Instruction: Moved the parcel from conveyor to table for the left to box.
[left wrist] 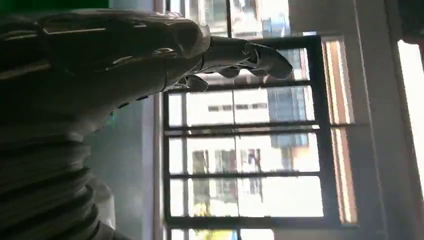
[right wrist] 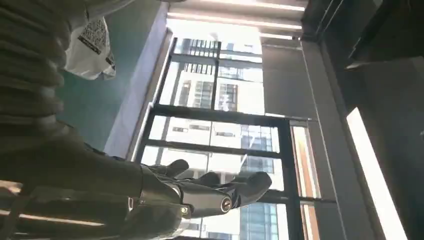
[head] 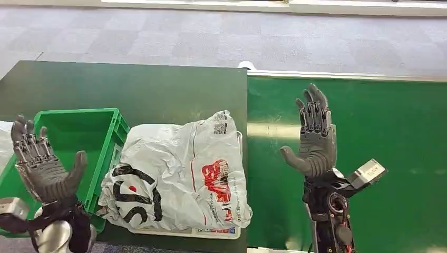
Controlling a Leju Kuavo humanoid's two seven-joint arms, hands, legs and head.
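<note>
Head view shows my crumpled white plastic parcel (head: pixel 179 174) on the dark bench (head: pixel 158 89), both hands (head: pixel 45 163) (head: pixel 315 139) spread, empty; wrist views face windows.

One parcel (head: pixel 176 176), one green box (head: pixel 79 132), two hands: left hand (head: pixel 45 166), right hand (head: pixel 315 139).

Left hand (head: pixel 45 166): raised, palm up, fingers spread and extended, thumb out, holding nothing | Right hand (head: pixel 315 138): raised upright, fingers extended together, thumb apart, holding nothing | Both forearms enter from below.
</note>
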